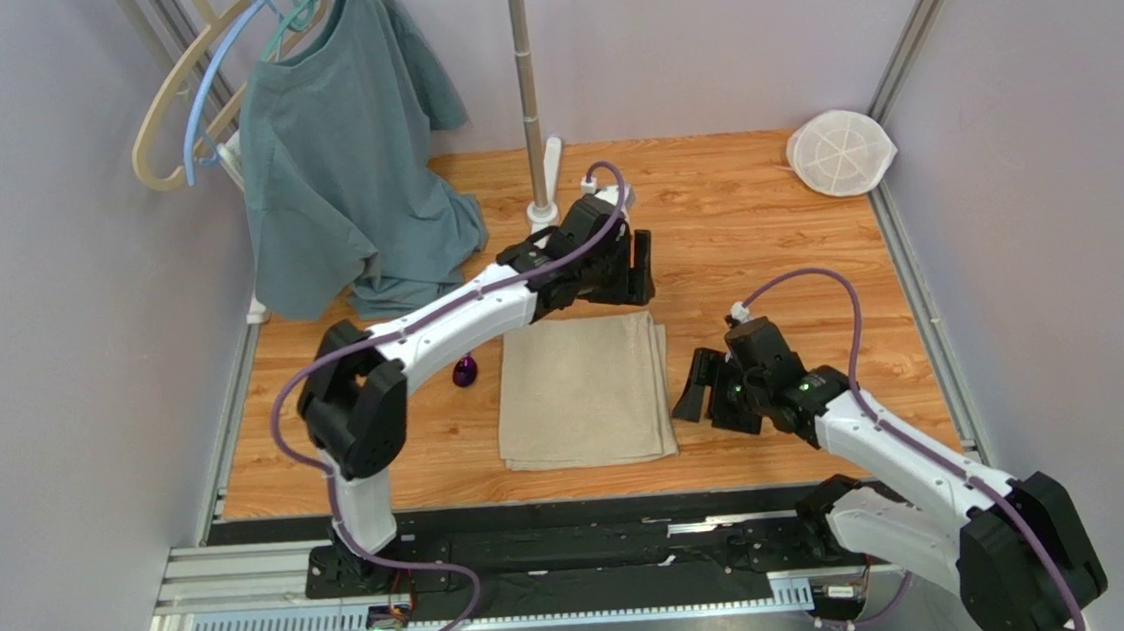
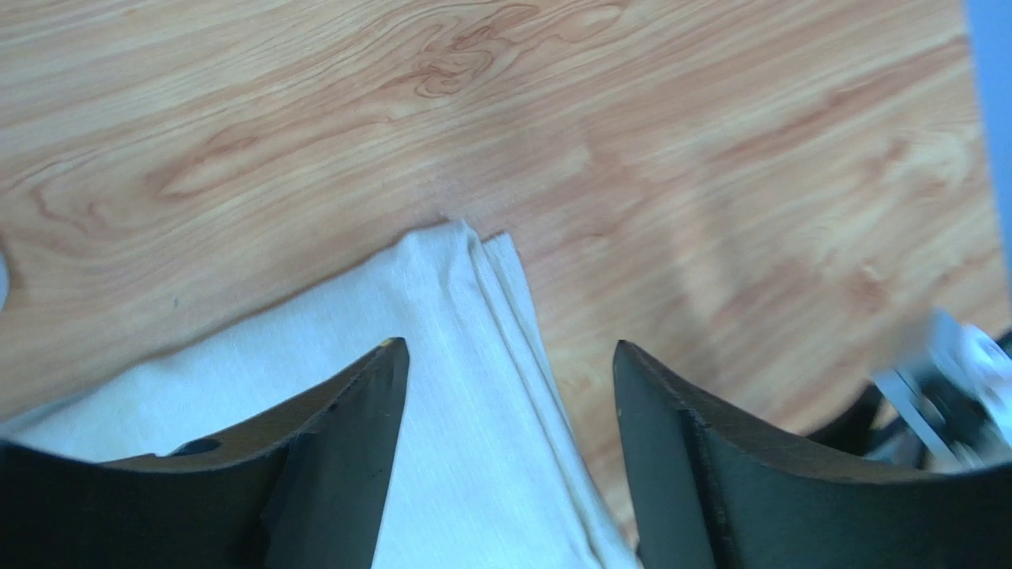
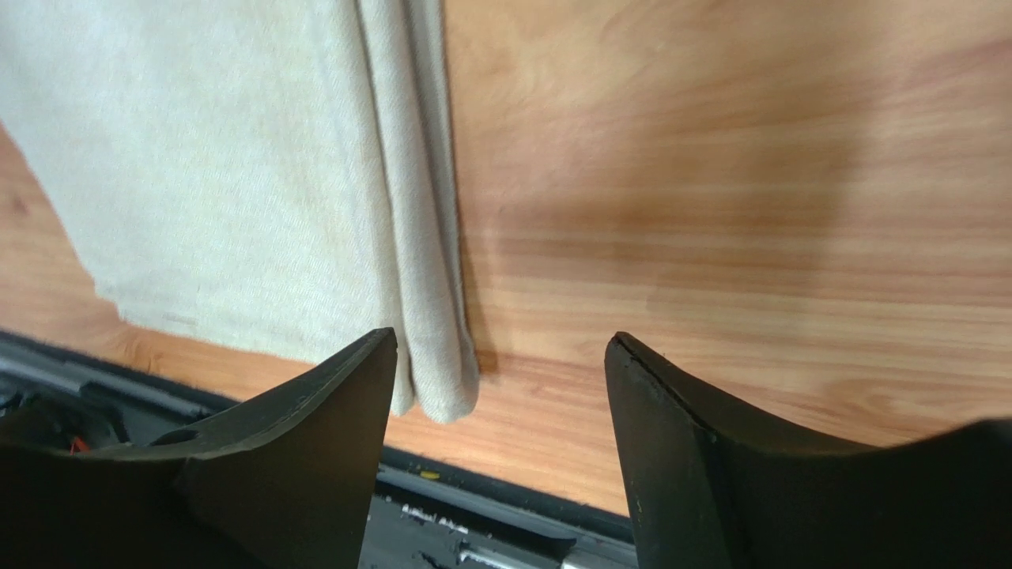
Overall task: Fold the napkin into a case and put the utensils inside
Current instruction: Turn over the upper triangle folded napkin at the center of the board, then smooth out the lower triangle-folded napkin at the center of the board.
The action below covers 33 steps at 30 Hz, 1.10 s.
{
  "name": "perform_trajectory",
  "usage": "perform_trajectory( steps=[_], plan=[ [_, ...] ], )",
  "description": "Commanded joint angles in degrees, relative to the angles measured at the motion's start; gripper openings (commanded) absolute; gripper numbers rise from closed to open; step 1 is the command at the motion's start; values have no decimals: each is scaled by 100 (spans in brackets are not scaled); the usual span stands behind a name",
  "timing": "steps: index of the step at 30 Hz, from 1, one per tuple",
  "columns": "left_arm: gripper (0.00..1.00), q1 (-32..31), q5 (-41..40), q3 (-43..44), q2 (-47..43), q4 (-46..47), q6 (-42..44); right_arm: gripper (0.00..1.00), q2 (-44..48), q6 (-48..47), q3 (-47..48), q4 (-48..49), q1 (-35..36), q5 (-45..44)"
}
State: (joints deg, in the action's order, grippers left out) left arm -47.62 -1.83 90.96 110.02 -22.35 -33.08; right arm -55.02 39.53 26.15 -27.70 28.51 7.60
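The beige napkin point(image 1: 583, 389) lies folded into a rectangle on the wooden table, with layered edges along its right side. My left gripper point(image 1: 639, 271) is open over the napkin's far right corner point(image 2: 466, 311); its jaws straddle that corner point(image 2: 508, 356) without touching. My right gripper point(image 1: 697, 386) is open beside the napkin's right edge near its front corner point(image 3: 437, 377), its jaws empty point(image 3: 499, 346). One purple spoon bowl point(image 1: 464, 370) shows left of the napkin, under my left arm; its handle and the other spoon are hidden.
A grey-green T-shirt point(image 1: 344, 152) hangs from hangers at the back left. A metal pole point(image 1: 524, 78) stands at the back centre. A white mesh disc point(image 1: 842, 152) leans at the back right. A black rail point(image 1: 570, 533) runs along the near edge.
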Motion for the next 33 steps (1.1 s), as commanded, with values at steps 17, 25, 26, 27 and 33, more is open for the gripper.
perform_trajectory(
  steps=[17, 25, 26, 27, 33],
  plan=[
    [52, -20, 421, 579, 1091, 144, 127, 0, -3752, -771, 2544, 2102, -1348, 1333],
    [45, -11, 218, 818, 1435, -86, 65, 0, -4218, -868, 2588, 2313, -1454, 1569],
    [45, -11, 200, 783, 1444, -59, 39, 0, -4262, -850, 2571, 2339, -1462, 1570],
    [45, -11, 209, 792, 1496, -33, 21, 0, -4297, -842, 2570, 2366, -1463, 1578],
    [45, -20, 191, 924, 1698, -121, 3, 0, -4560, -841, 2535, 2419, -1489, 1473]
  ],
)
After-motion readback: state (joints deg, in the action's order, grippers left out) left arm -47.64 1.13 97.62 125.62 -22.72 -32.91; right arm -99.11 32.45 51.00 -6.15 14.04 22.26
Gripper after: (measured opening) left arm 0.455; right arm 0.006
